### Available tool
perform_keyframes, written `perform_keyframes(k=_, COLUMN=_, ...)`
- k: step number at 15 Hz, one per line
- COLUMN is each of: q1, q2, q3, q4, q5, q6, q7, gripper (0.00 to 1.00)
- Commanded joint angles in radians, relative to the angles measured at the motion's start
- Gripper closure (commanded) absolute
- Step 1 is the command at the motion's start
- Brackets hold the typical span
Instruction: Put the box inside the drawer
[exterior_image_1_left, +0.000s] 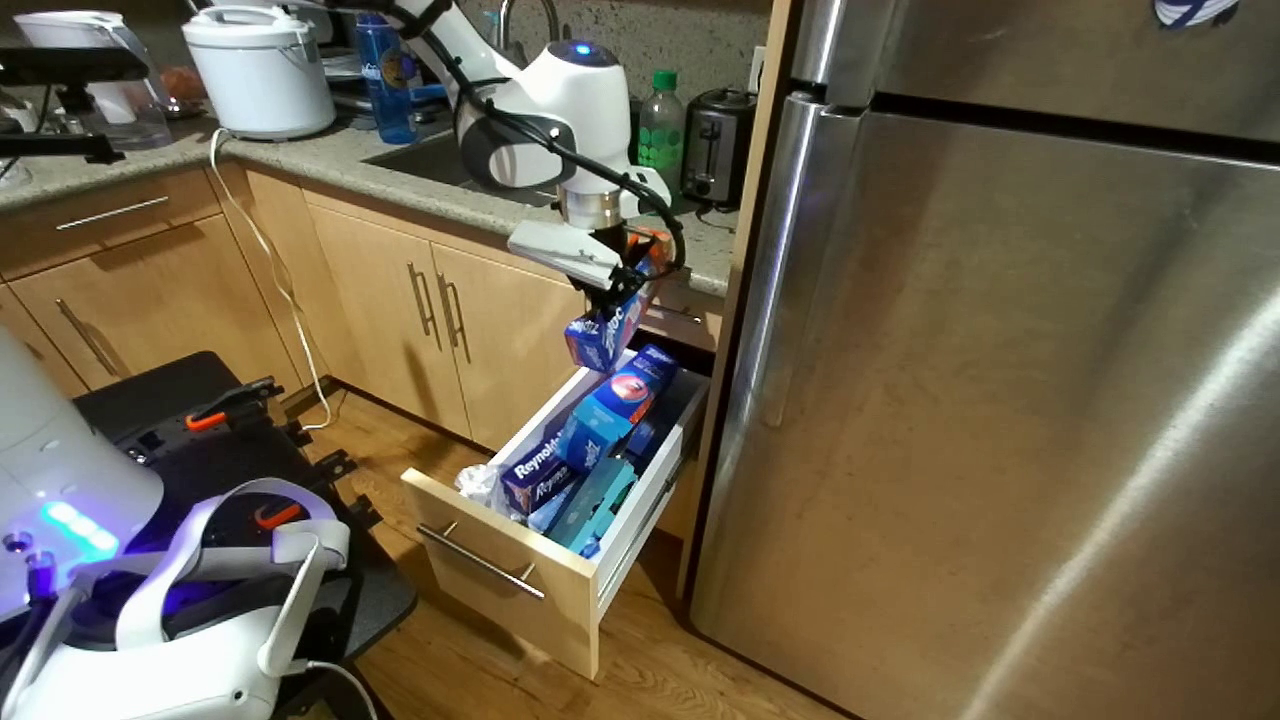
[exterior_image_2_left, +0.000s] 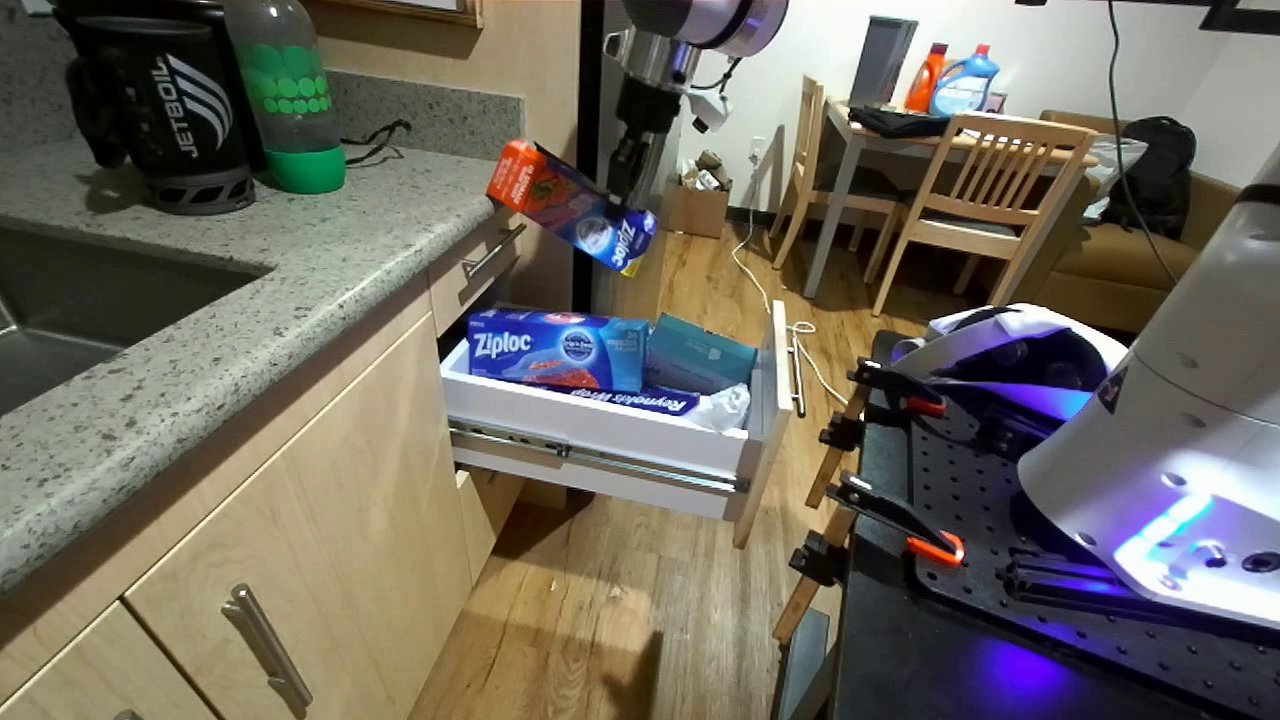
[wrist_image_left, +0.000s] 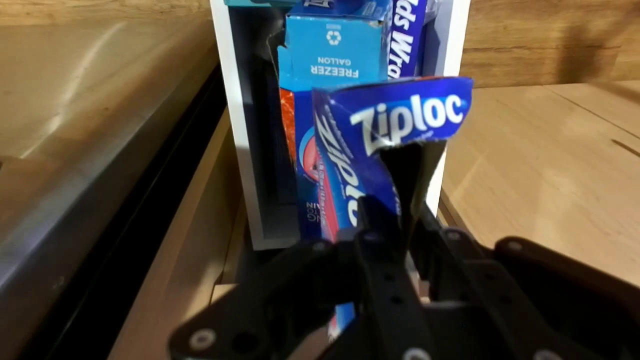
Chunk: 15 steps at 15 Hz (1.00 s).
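The counter (exterior_image_2_left: 400, 222) looks close by, so a tilted descent could catch its edge. Below it, the drawer (exterior_image_1_left: 562, 615) stands pulled out but crowded; a Ziploc carton (exterior_image_2_left: 555, 350) inside rises above the side wall, so another on top might block closing. The box (exterior_image_2_left: 570, 207) hangs tilted above the drawer, orange end up. The gripper (exterior_image_2_left: 620, 204) pinches it near the lower end, and it could swivel loose.
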Motion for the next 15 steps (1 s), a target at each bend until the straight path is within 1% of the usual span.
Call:
perform_keyframes(k=1, q1=-0.004, q2=-0.054, q3=-0.007, q4=-0.053, q5=0.028, q6=-0.014, q7=-0.023, gripper=0.88)
perform_keyframes(k=5, q1=-0.003, q2=-0.064, q3=-0.012, q4=-0.061, q5=0.028, q6=-0.012, q7=-0.025, gripper=0.88)
perform_keyframes(k=7, q1=-0.001, q2=-0.069, q3=-0.015, q4=-0.064, q5=0.027, q6=-0.012, q7=-0.023, gripper=0.85)
perform_keyframes(k=9, q1=0.002, q2=-0.067, q3=-0.020, q4=-0.067, q5=0.022, q6=-0.018, q7=-0.022, gripper=0.86)
perform_keyframes(k=10, q1=0.004, q2=-0.063, q3=-0.023, q4=-0.067, q5=0.018, q6=-0.023, q7=-0.019, gripper=0.88)
perform_keyframes(k=11, q1=0.006, q2=-0.058, q3=-0.025, q4=-0.068, q5=0.013, q6=-0.031, q7=-0.018, gripper=0.92)
perform_keyframes(k=13, q1=0.007, q2=-0.050, q3=-0.028, q4=-0.073, q5=0.011, q6=-0.048, q7=-0.019, gripper=0.96)
perform_keyframes(k=14, q1=0.009, q2=-0.048, q3=-0.031, q4=-0.077, q5=0.010, q6=-0.055, q7=-0.018, gripper=1.00)
perform_keyframes(k=15, q1=0.010, q2=-0.048, q3=-0.033, q4=-0.083, q5=0.008, q6=-0.060, q7=-0.016, gripper=0.97)
